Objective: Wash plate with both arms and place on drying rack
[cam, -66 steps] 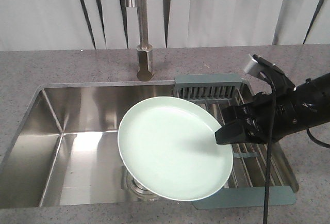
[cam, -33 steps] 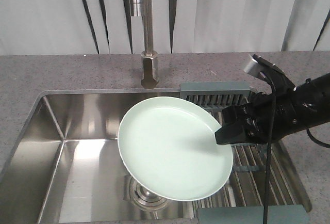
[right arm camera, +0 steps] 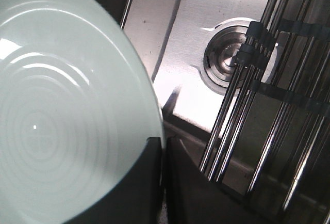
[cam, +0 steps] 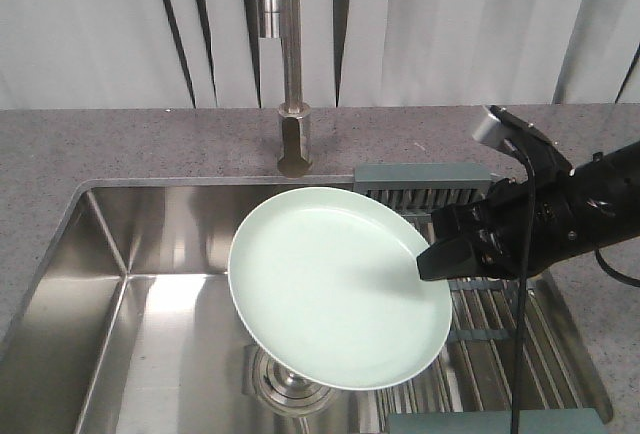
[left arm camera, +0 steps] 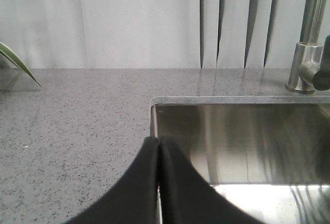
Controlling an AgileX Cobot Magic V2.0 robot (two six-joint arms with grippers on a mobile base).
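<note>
Plate, tilted mid-frame over the sink, is pinched at its right rim by the right claw, whose arm reaches in from the right edge above the rack; left claw closed, empty.

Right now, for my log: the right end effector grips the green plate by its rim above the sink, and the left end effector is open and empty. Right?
No: the left wrist view shows the left end effector shut, fingers pressed together, though empty. The right end effector does grip the plate by its rim above the sink.
</note>
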